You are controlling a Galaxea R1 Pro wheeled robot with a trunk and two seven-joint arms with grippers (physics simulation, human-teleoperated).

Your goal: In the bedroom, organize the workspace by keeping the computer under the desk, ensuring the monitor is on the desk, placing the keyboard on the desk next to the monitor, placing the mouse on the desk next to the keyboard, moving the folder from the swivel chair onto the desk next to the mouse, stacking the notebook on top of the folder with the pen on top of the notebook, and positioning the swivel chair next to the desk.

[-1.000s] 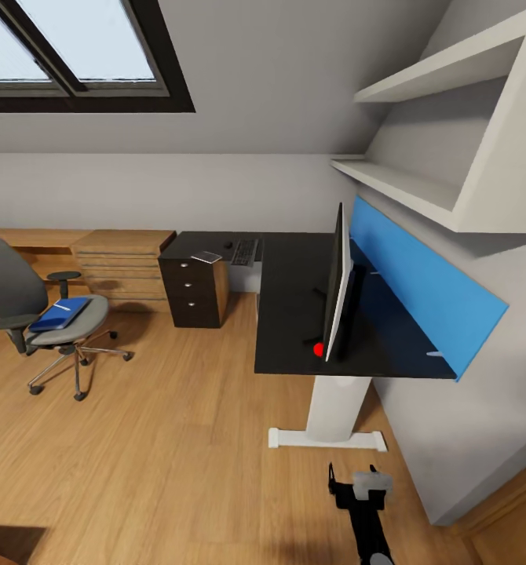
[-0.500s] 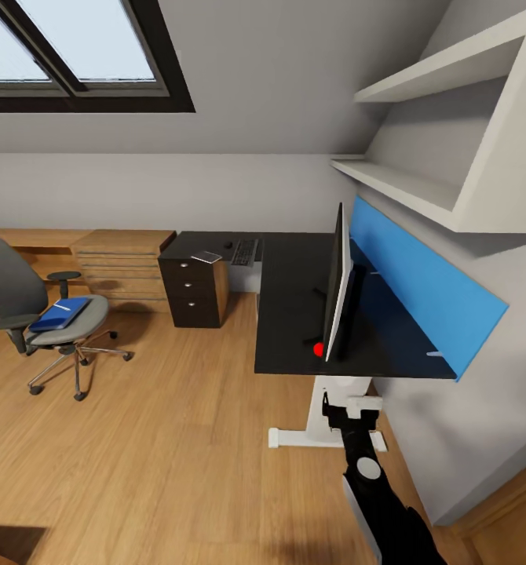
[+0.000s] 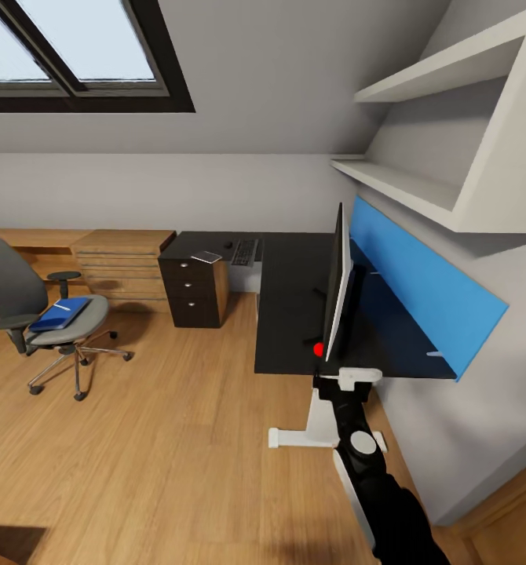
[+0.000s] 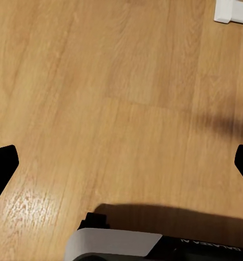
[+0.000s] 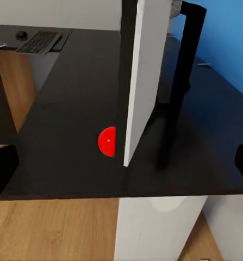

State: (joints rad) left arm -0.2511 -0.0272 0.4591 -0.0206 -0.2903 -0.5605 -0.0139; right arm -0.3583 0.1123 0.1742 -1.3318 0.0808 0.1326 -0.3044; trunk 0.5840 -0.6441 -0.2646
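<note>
The desk (image 3: 294,298) has a black top and a blue back panel. On it the monitor (image 3: 337,290) stands edge-on to me, also seen as monitor (image 5: 140,81). The keyboard (image 3: 245,251) and the mouse (image 3: 228,245) lie at the desk's far end, beside a flat pale notebook (image 3: 206,256). The folder (image 3: 60,313) lies on the swivel chair (image 3: 27,302) at left. My right gripper (image 3: 345,378) hovers open at the desk's near edge, just in front of the monitor. My left gripper (image 4: 121,163) is open over bare floor. The computer is out of view and the pen is too small to make out.
A red dot (image 3: 319,349) marks the desk top by the monitor's near edge. A dark drawer unit (image 3: 191,298) stands under the desk's far end, with a wooden chest (image 3: 122,263) beside it. White shelves (image 3: 420,188) hang over the desk. The desk's white foot (image 3: 290,437) sits on the floor.
My right arm has risen and reached forward, from low over the floor up to the desk's near edge. The camera and the other things have not moved.
</note>
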